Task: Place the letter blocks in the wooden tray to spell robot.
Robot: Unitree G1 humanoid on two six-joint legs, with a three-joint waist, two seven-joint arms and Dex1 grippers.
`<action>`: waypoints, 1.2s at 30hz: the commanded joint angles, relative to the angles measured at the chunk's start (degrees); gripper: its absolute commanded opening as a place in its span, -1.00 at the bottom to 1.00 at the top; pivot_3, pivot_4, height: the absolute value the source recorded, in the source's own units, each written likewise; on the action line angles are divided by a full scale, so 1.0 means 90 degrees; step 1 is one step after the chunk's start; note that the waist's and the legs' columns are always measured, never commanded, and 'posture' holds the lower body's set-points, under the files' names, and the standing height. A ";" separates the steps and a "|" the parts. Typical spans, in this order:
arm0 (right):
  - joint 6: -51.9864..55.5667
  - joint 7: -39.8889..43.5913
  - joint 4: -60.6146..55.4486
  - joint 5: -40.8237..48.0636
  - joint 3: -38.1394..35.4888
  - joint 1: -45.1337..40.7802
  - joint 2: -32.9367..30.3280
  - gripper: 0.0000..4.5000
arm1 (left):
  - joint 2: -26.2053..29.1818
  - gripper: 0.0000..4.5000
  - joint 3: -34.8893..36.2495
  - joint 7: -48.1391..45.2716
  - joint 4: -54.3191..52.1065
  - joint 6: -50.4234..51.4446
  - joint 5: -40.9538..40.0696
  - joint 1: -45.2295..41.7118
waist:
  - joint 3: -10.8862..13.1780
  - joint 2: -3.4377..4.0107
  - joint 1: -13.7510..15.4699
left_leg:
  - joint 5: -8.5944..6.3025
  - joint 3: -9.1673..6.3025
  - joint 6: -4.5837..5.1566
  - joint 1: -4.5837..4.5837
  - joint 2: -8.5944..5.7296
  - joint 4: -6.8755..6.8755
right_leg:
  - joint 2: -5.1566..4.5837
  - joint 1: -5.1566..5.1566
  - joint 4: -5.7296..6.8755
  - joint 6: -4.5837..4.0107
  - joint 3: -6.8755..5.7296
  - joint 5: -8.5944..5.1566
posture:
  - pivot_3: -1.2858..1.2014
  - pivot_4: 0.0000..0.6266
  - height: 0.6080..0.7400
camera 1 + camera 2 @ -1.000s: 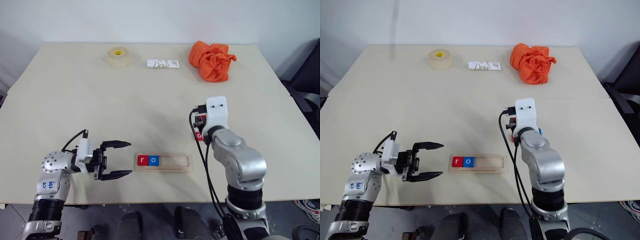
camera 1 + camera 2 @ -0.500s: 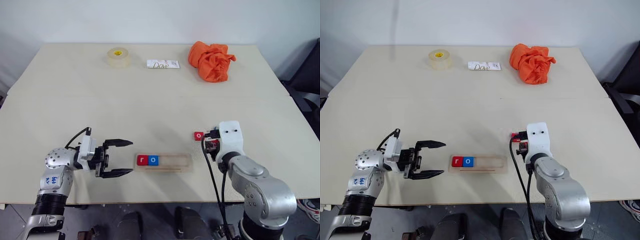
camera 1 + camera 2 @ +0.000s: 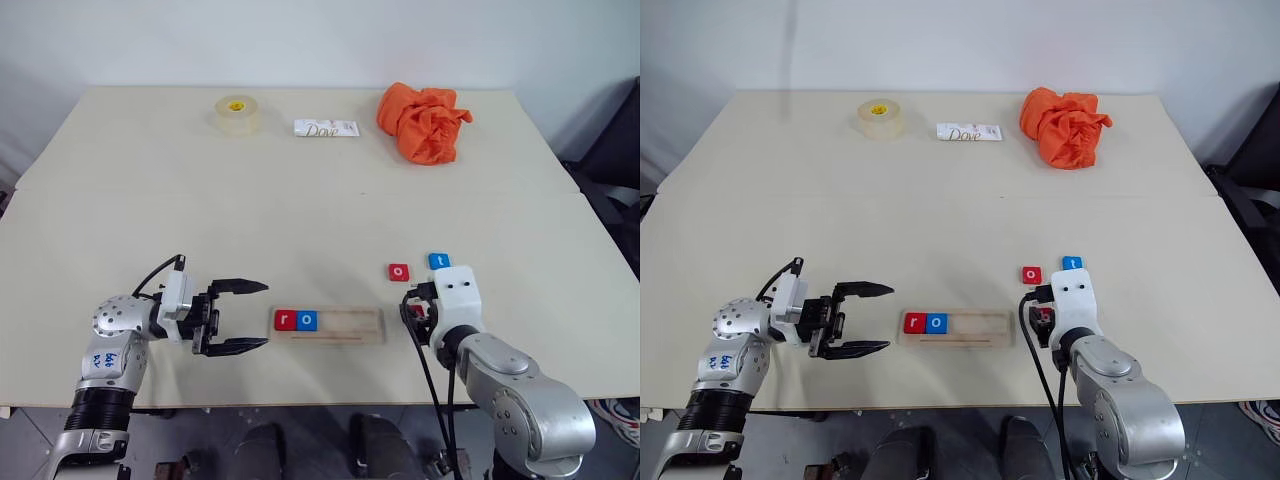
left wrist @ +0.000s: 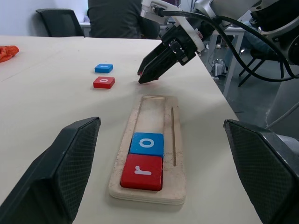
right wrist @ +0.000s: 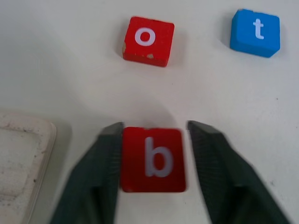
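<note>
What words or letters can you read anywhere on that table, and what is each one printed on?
"r": red block, first in the wooden tray.
"o": blue block beside it in the tray.
"b": red block between the right gripper fingers.
"o": red block lying on the table.
"t": blue block on the table.
"Dove": white packet.
Blue marks on the left arm: unreadable.

Your left gripper [image 3: 251, 315] points level toward the right, its two black fingers spread wide apart with nothing between them, the forearm low at the near edge. Your right gripper [image 5: 154, 158] slants forward and downward, its fingers standing slightly parted, the elbow bent close in.
</note>
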 commanded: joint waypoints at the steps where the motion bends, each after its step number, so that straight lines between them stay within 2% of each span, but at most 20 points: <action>1: -0.0484 0.0301 -0.0174 0.0176 -0.0103 -0.0066 -0.0263 0.72 | -0.0044 1.00 0.0009 0.0036 -0.0200 -0.0012 -0.0091 -0.0042 | 0.0000 0.0000 0.0001 | 0.0000 0.0000 0.0000 0.0000 0.0000 0.0000 | 0.0000 0.0000 0.0000 0.0000 0.0000 0.0000 | 0.03 -0.52 1.00; 3: -0.0708 0.0554 -0.0187 0.0309 -0.0128 -0.0087 -0.0505 0.98 | -0.0072 1.00 -0.0010 0.0055 -0.0189 -0.0029 -0.0082 -0.0055 | 0.0000 0.0000 0.0003 | 0.0000 0.0000 0.0000 0.0000 -0.0001 0.0000 | -0.0001 0.0001 -0.0001 0.0000 0.0000 0.0000 | 0.03 -0.52 1.00; 10: -0.1927 0.1961 0.0207 0.0847 -0.0251 -0.0131 -0.2149 0.98 | -0.0226 1.00 -0.0041 0.0104 -0.0092 -0.0130 -0.0037 -0.0132 | 0.0000 0.0000 0.0008 | 0.0000 -0.0002 0.0000 0.0001 -0.0002 0.0002 | 0.0000 0.0005 -0.0005 0.0001 -0.0003 0.0000 | 0.03 -0.52 1.00; 15: -0.3501 0.4128 0.1036 0.1463 -0.0338 0.0047 -0.3852 0.98 | -0.0319 1.00 -0.0050 0.0107 -0.0045 -0.0203 -0.0016 -0.0112 | 0.0001 -0.0001 0.0014 | -0.0001 -0.0003 0.0001 0.0002 -0.0002 0.0002 | 0.0001 0.0011 -0.0012 0.0004 -0.0005 0.0000 | 0.03 -0.52 1.00; 20: -0.4897 0.5364 0.2179 0.1334 0.0097 -0.0073 -0.4806 0.98 | -0.0328 1.00 -0.0009 0.0152 -0.0072 -0.0275 0.0001 -0.0042 | 0.0002 -0.0003 0.0013 | -0.0001 -0.0002 0.0002 0.0004 -0.0002 0.0007 | 0.0002 0.0014 -0.0013 0.0009 -0.0005 0.0003 | 0.03 -0.52 1.00; 26: -0.6062 0.6155 0.3667 0.0940 0.0824 -0.0761 -0.5041 0.98 | -0.0295 1.00 0.0096 0.0383 -0.0340 -0.0342 -0.0015 0.0249 | 0.0002 -0.0004 0.0007 | 0.0000 0.0001 0.0001 0.0007 -0.0002 0.0021 | 0.0000 0.0019 -0.0007 0.0017 -0.0003 0.0007 | 0.03 -0.52 1.00; 33: -0.6785 0.6576 0.4718 0.0416 0.1364 -0.1105 -0.5033 0.98 | -0.0184 1.00 0.0254 0.0716 -0.0973 -0.0260 -0.0100 0.0859 | 0.0002 -0.0003 0.0021 | 0.0000 0.0002 0.0000 0.0006 -0.0003 0.0024 | -0.0004 0.0019 -0.0008 0.0017 -0.0003 0.0007 | 0.03 -0.52 1.00; 36: -0.6932 0.6624 0.4964 0.0283 0.1442 -0.1216 -0.4997 0.70 | -0.0141 1.00 0.0315 0.0822 -0.1142 -0.0228 -0.0125 0.1025 | 0.0002 -0.0003 0.0025 | 0.0000 0.0001 0.0000 0.0010 -0.0002 0.0029 | -0.0004 0.0024 -0.0002 0.0017 -0.0003 0.0007 | 0.03 -0.52 1.00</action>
